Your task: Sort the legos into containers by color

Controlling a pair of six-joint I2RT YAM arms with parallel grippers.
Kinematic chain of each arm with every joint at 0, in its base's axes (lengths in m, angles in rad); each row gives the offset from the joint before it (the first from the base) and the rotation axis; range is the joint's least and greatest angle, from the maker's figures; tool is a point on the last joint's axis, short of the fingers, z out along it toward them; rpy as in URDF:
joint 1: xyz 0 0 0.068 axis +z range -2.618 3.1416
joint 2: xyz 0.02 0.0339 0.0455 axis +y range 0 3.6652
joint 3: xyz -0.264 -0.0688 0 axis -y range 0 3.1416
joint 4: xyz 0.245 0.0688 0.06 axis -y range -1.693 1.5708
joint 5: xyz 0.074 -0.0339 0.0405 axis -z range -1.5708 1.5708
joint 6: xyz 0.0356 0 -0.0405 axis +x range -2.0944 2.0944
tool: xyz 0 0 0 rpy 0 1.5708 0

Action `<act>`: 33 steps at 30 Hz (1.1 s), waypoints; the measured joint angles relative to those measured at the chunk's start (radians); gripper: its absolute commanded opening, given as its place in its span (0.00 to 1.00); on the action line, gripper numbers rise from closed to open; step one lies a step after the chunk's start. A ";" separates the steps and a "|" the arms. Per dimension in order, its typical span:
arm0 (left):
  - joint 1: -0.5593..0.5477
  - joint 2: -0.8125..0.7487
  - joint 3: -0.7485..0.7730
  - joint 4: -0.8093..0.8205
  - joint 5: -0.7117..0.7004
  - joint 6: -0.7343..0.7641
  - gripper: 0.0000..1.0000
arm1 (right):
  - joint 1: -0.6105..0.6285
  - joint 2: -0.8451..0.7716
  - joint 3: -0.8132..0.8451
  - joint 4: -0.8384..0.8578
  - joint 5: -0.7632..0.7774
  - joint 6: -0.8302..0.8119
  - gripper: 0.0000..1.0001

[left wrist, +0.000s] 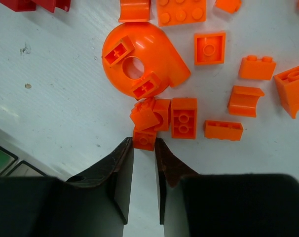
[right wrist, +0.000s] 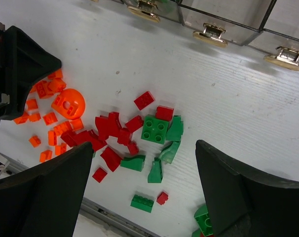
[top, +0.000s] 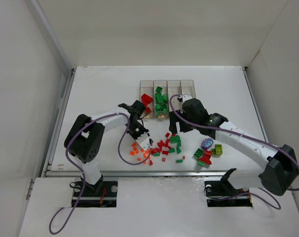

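Four bins (top: 167,82) are set in a row on the desk (top: 105,89); red bricks (top: 146,98) lie in the leftmost, green bricks (top: 161,101) in the next. One orange brick (left wrist: 143,138) is clamped in the left claw (left wrist: 144,144), crowded by an orange dome (left wrist: 162,52) near the desk's front edge. The right claw (right wrist: 143,148) is spread wide above the loose bricks.

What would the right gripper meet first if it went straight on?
Probably the green square brick beside the red bricks: it lies ahead of the open right gripper. Depth is unclear.

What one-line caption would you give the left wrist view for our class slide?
Left gripper shut on a small orange brick, near a domed orange piece among loose orange legos.
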 measured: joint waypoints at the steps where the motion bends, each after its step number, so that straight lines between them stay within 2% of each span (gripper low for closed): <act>1: 0.000 0.000 0.000 0.002 0.000 -0.004 0.00 | 0.000 0.000 0.000 0.000 0.000 0.002 0.90; 10: 0.017 0.000 0.016 0.003 0.047 -0.145 0.00 | 0.000 -0.004 0.000 -0.001 0.003 0.012 0.90; 17: 0.061 -0.016 0.174 0.015 0.179 -0.362 0.00 | -0.007 -0.068 0.011 0.001 0.037 0.030 0.90; 20: 0.063 -0.034 0.240 0.064 0.253 -0.525 0.00 | -0.042 -0.092 0.025 0.004 0.045 0.055 0.90; 25: 0.050 0.005 0.372 0.203 0.333 -0.850 0.00 | -0.193 -0.132 0.029 0.008 0.083 0.113 0.90; 29: 0.014 0.112 0.510 0.365 0.319 -1.079 0.00 | -0.306 -0.137 0.067 0.009 0.098 0.136 0.90; 33: -0.029 0.239 0.615 0.483 0.258 -1.241 0.00 | -0.353 -0.114 0.117 0.017 0.097 0.134 0.90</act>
